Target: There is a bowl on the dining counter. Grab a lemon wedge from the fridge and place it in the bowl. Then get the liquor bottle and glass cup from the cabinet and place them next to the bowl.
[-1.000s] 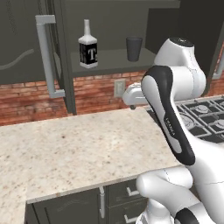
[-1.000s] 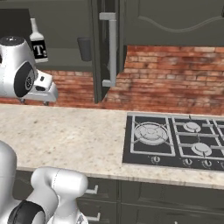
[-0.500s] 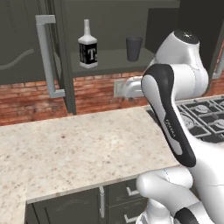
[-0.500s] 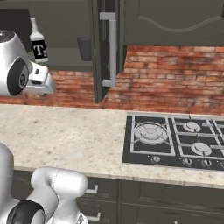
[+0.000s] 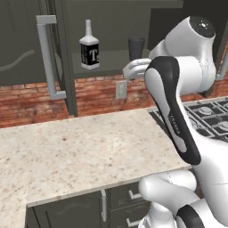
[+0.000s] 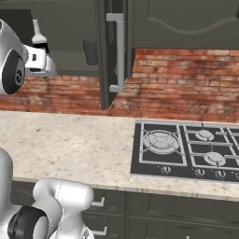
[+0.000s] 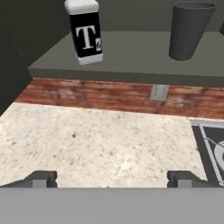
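1. I note a speckled stone counter (image 5: pixel 80 151), bare.
2. Red brick backsplash (image 6: pixel 186 84) behind it, with a wall outlet (image 5: pixel 120 90).
3. Gas hob (image 6: pixel 186 149) set into the counter.
4. Cabinet door (image 5: pixel 49 53) stands open, long grey handle (image 6: pixel 118 51).

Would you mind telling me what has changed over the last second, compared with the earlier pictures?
The arm has lifted the gripper from below the open cabinet's shelf up to about shelf level; its jaws are wide open, holding nothing. The liquor bottle and glass cup stand untouched on the shelf.
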